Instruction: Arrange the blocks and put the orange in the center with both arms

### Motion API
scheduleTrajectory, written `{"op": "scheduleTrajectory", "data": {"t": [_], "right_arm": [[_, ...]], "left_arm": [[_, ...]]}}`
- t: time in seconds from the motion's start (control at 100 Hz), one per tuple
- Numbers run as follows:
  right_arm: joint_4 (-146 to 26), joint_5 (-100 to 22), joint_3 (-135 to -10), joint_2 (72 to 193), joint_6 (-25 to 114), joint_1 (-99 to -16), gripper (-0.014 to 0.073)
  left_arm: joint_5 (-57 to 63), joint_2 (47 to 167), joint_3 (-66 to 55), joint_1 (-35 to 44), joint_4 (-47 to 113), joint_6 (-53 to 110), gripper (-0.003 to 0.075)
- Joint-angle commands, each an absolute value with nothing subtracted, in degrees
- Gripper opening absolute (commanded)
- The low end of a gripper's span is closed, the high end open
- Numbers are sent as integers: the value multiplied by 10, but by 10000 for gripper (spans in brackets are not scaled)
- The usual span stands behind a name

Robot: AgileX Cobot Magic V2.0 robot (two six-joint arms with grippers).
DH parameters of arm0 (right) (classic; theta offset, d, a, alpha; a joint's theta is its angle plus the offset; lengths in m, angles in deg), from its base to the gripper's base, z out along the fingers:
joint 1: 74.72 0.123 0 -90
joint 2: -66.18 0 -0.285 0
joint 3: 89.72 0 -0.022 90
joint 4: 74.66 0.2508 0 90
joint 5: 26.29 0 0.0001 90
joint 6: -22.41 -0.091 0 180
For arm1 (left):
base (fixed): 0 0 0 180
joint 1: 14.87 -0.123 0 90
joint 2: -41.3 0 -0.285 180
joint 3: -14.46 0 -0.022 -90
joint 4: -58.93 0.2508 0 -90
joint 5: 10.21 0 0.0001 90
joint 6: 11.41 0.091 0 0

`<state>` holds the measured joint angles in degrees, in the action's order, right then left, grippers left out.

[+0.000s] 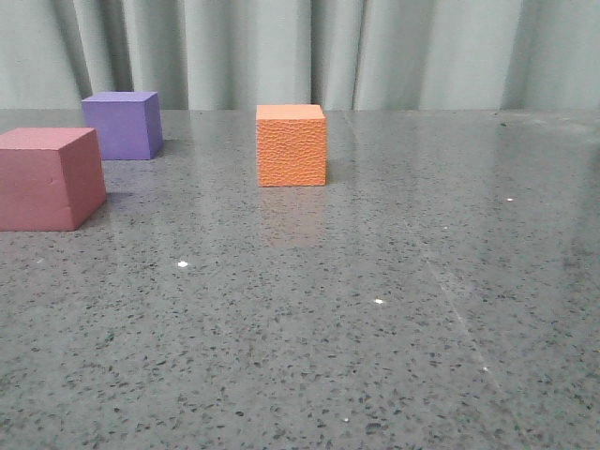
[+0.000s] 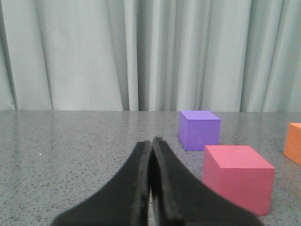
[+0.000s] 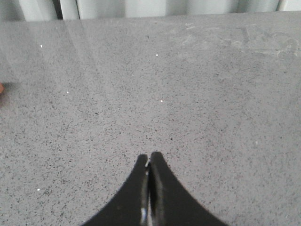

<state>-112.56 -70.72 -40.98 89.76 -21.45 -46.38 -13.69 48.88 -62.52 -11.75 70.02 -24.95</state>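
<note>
The orange cube [image 1: 292, 145] with a pebbled surface stands on the table [image 1: 328, 309] near the middle, towards the back. The purple cube [image 1: 122, 125] stands at the back left. The pink-red cube [image 1: 49, 178] stands at the left edge, in front of the purple one. Neither arm shows in the front view. In the left wrist view my left gripper [image 2: 151, 141] is shut and empty, with the purple cube [image 2: 199, 130], the pink-red cube [image 2: 238, 177] and an edge of the orange cube [image 2: 294, 142] beyond it. My right gripper [image 3: 148, 157] is shut and empty over bare table.
A pale grey-green curtain [image 1: 300, 52] hangs behind the table's far edge. The table is dark speckled stone with a few white flecks. A sliver of orange [image 3: 1, 88] shows at the edge of the right wrist view.
</note>
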Motion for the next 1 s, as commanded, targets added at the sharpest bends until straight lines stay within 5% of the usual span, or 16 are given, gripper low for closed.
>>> {"op": "scheduleTrajectory", "data": {"t": [0.0,0.29,0.54,0.99], "right_arm": [[-1131,-648,-392,856,-215,-488,-67],[-964,-549,-300,718,-41,-572,-67],[-766,-414,-245,722,155,-644,-67],[-752,-275,-116,722,163,-677,-67]], "left_arm": [[-180,470,-656,-119,697,-249,-13],[-180,470,-656,-119,697,-249,-13],[-180,470,-656,-119,697,-249,-13],[-180,470,-656,-119,697,-249,-13]]}}
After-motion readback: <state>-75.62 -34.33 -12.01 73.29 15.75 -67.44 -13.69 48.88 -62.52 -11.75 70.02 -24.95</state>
